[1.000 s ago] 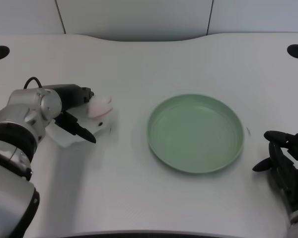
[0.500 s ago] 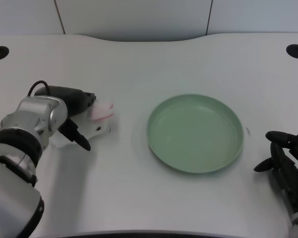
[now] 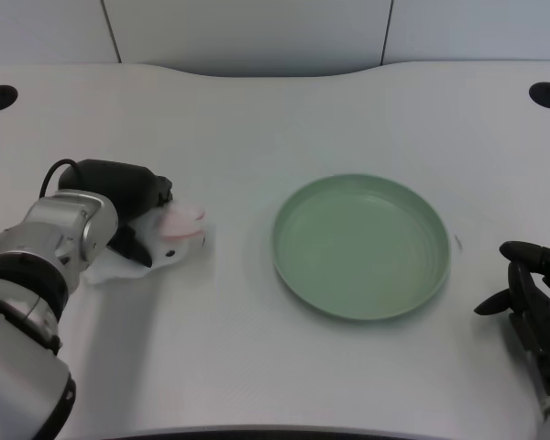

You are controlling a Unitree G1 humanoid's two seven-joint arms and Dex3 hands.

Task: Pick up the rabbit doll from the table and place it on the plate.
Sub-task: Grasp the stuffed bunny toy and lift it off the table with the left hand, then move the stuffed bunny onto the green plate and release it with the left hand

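1 doll, 1 plate on the white bench

1 green plate (image 3: 361, 246) sits bare at centre-right of the bench (image 3: 257, 110). Well apart to its left, the left hand (image 3: 128, 206) lies over a white rabbit doll (image 3: 170, 236) with a pink ear, which rests on the bench. Its dark fingers (image 3: 136, 249) curl around the doll's body; whether they are clamped tight cannot be told.

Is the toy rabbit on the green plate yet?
No, the rabbit lies on the table left of the plate, at the left hand.
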